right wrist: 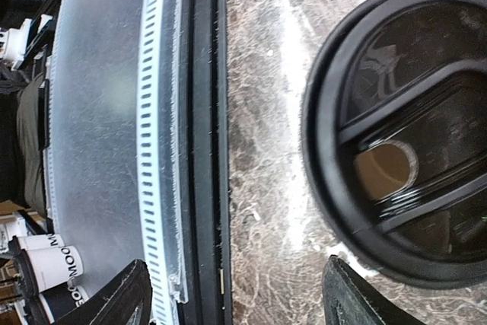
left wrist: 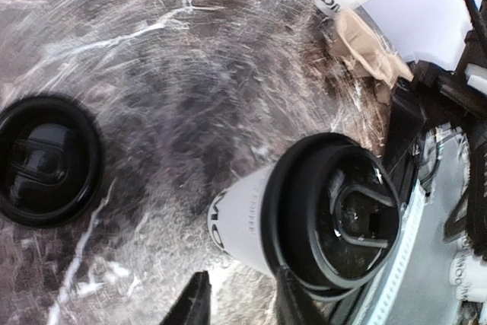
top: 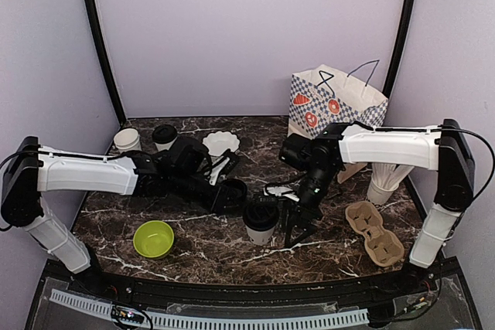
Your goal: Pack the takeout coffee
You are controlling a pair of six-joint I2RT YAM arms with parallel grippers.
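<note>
Lime-green round bowl [top: 153, 238] front-left on dark marble table [top: 193, 253]; white scalloped bowl [top: 221, 143] at back; brown cardboard cup carrier [top: 374, 233] front-right; patterned white paper bag [top: 332, 106] back-right

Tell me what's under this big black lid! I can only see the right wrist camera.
Observer: That lid tops a white paper coffee cup with black lettering, standing in the middle.
Operator: Where does it get packed?
Observer: A cardboard cup carrier lies at the front right, its pockets empty.
Operator: Are there more coffees?
Observer: A second lidded cup stands at the back left.
</note>
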